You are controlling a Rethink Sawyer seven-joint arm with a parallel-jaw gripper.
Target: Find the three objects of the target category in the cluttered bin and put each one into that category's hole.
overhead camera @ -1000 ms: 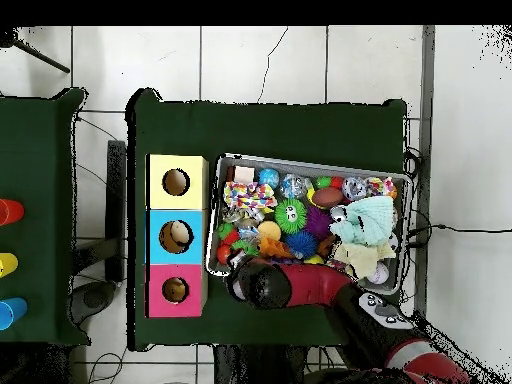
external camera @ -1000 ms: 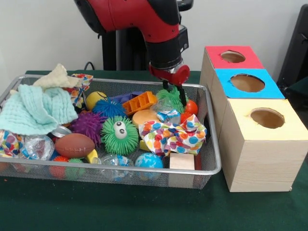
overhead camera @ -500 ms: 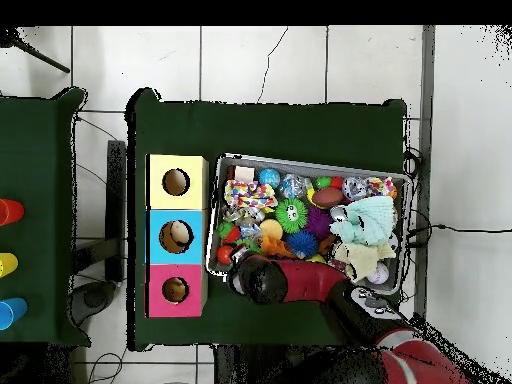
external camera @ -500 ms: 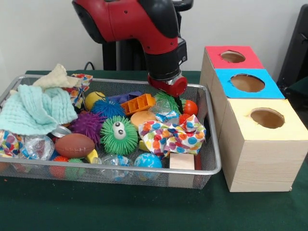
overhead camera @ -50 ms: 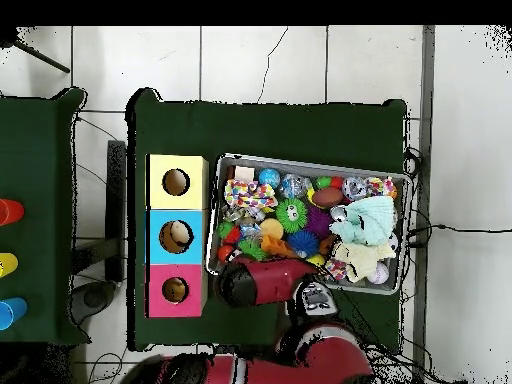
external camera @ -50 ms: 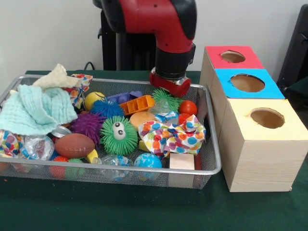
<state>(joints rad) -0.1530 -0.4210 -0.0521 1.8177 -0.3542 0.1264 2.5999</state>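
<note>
A wire mesh bin [external camera @ -50 ms: 215, 163] holds a heap of toys. Among them are a green spiky ball with eyes [external camera @ -50 ms: 119, 135], a purple spiky ball [external camera @ -50 ms: 88, 125], a small brown football [external camera @ -50 ms: 74, 145], a red ball [external camera @ -50 ms: 188, 107], an orange block [external camera @ -50 ms: 138, 103] and a polka-dot cloth [external camera @ -50 ms: 174, 135]. My gripper [external camera @ -50 ms: 169, 86] hangs over the bin's far right part, its fingers down in the toys at a green spiky toy [external camera @ -50 ms: 166, 98], and nothing shows in it. In the overhead view the arm [overhead camera @ -50 ms: 258, 282] covers the bin's lower left corner.
Three wooden boxes with round holes stand beside the bin: a red-topped one [external camera @ -50 ms: 232, 57], a blue-topped one [external camera @ -50 ms: 247, 83] and a yellow-topped one [external camera @ -50 ms: 267, 118]. A mint cloth [external camera @ -50 ms: 33, 109] and a cream cloth [external camera @ -50 ms: 57, 77] lie at the bin's left end. A green cloth [external camera @ -50 ms: 120, 207] covers the table.
The gripper has moved down a little and shifted slightly toward the bin's left end. The arm above it has swung round, seen in both views.
</note>
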